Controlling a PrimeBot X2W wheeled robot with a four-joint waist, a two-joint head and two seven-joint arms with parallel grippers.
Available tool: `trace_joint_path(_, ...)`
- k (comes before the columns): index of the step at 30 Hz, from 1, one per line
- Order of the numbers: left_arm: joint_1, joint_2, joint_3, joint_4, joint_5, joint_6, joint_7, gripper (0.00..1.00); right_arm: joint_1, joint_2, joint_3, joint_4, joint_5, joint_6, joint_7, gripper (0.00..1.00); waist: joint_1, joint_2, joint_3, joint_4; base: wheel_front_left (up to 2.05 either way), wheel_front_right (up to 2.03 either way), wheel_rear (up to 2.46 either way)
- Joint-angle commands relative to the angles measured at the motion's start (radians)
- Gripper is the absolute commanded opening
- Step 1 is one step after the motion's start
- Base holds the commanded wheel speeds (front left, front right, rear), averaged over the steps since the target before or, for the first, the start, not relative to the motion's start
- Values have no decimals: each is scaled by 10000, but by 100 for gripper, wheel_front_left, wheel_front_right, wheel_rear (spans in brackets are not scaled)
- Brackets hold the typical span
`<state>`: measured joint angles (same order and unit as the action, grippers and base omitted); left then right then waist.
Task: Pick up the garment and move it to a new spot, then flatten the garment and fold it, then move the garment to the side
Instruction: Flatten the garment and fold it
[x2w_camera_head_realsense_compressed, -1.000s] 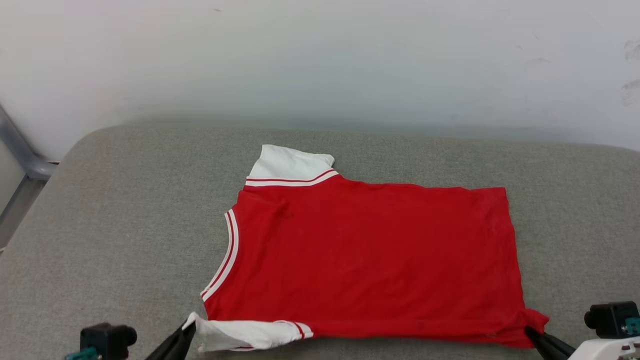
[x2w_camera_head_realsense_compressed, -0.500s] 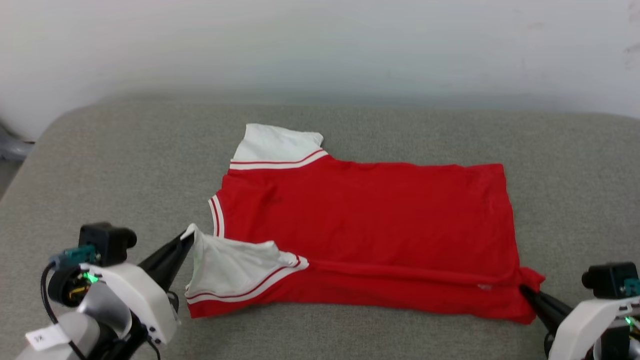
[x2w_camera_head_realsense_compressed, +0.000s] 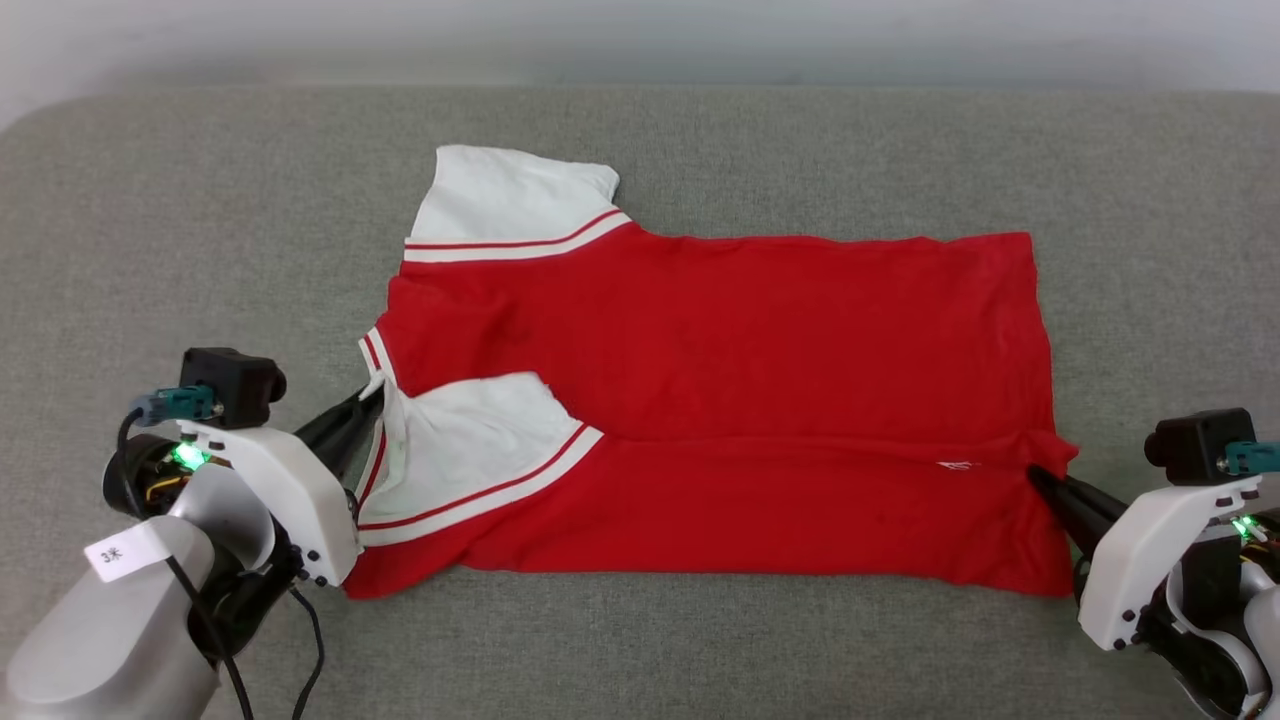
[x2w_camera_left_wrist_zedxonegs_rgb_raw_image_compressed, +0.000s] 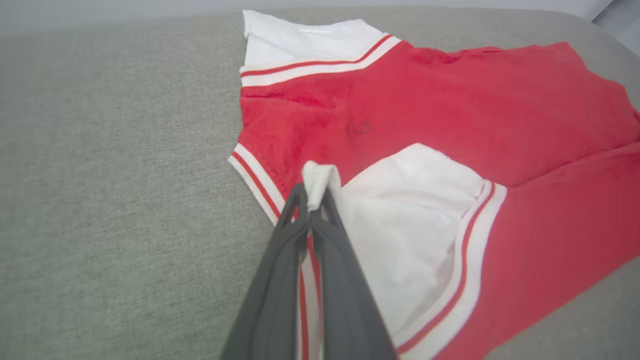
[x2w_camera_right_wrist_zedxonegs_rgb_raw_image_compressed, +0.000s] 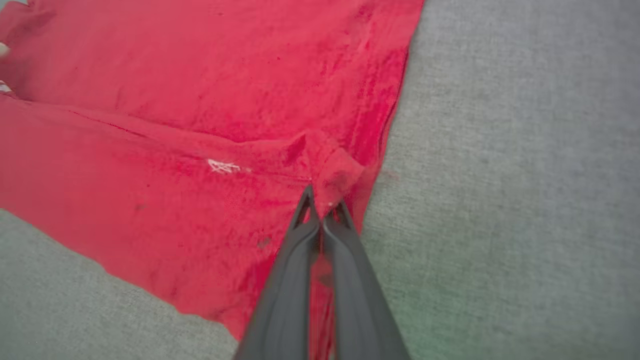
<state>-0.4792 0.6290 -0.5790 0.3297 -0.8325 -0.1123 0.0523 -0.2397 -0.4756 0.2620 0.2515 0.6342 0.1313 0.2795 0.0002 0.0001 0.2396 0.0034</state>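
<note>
The garment (x2w_camera_head_realsense_compressed: 720, 340), a red jersey with white sleeves and striped trim, lies spread on the grey cushion, its near edge folded over toward the far side. My left gripper (x2w_camera_head_realsense_compressed: 372, 398) is shut on the tip of the near white sleeve (x2w_camera_left_wrist_zedxonegs_rgb_raw_image_compressed: 320, 177), which it has carried over the red body (x2w_camera_left_wrist_zedxonegs_rgb_raw_image_compressed: 450, 110). My right gripper (x2w_camera_head_realsense_compressed: 1038, 475) is shut on the garment's near hem corner (x2w_camera_right_wrist_zedxonegs_rgb_raw_image_compressed: 337, 175), also lifted over the body. The far white sleeve (x2w_camera_head_realsense_compressed: 510, 200) lies flat. The chest lettering is hidden.
The grey cushion (x2w_camera_head_realsense_compressed: 200, 220) has bare fabric to the left, right and front of the garment. A pale wall (x2w_camera_head_realsense_compressed: 640, 30) runs along the cushion's far edge.
Both grippers have moved away from me, carrying the near sleeve and hem corner over the red body, so the near edge now lies folded. The head camera has tilted down.
</note>
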Motion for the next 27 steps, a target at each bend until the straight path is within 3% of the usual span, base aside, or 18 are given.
trace_joint_path(1,-248,-113,-145,419,2,-68,-56,0,-249,43,66,166,-67,-11,-24,0,-2,-1,180,5,0,0,0)
trace_joint_path(14,-899,-466,-1389,2178,-533,-170,-447,0,-440,182,423,697,36,-11,-216,0,-2,-1,128,35,0,0,0)
trace_joint_path(15,-942,-432,-1441,2266,-568,-171,-505,0,-417,203,407,710,63,-11,-237,9,-2,-1,69,46,0,0,0)
trace_joint_path(16,-990,-432,-1516,2333,-621,-172,-540,20,-379,227,372,713,90,-11,-271,38,-2,-1,-5,66,0,0,0)
trace_joint_path(17,-1035,-421,-1611,2381,-642,-172,-535,74,-328,232,328,703,81,-11,-329,93,-2,-1,-91,90,0,0,0)
trace_joint_path(18,-1085,-381,-1688,2416,-655,-173,-581,100,-268,241,291,674,90,-11,-360,100,-2,-1,-183,115,0,0,0)
trace_joint_path(27,-1509,153,-2301,2284,-1085,-173,-112,100,398,233,-176,21,85,-11,-514,100,-2,-1,-1154,351,0,0,0)
